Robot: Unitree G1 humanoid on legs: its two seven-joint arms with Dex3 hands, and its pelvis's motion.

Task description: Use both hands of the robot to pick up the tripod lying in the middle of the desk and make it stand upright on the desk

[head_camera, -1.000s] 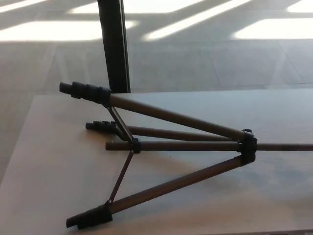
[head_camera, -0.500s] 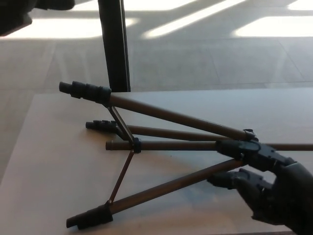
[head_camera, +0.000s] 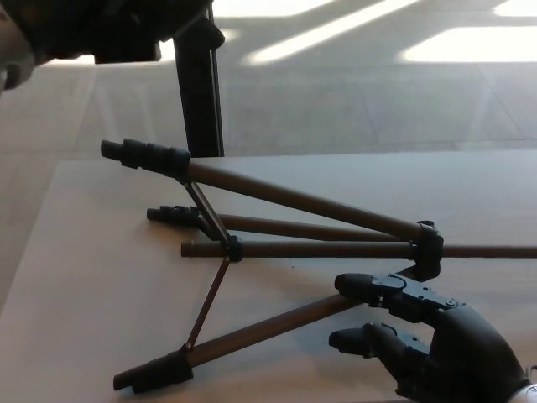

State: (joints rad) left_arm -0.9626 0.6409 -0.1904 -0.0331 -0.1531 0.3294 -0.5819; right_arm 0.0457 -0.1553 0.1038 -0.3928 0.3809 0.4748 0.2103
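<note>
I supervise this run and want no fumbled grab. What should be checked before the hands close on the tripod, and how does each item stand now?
1. Tripod lying flat on the desk, legs spread: ok.
2. Right hand open, fingers apart, holding nothing: ok.
3. Right hand placed by the hub where the legs meet: ok, just below it; whether it touches the near leg, cannot tell.
4. Left hand ready at the tripod: not ok, it is high at the top left, far from the leg feet.
5. Left hand open: cannot tell, too dark.
6. Desk space for standing it up: ok.
</note>
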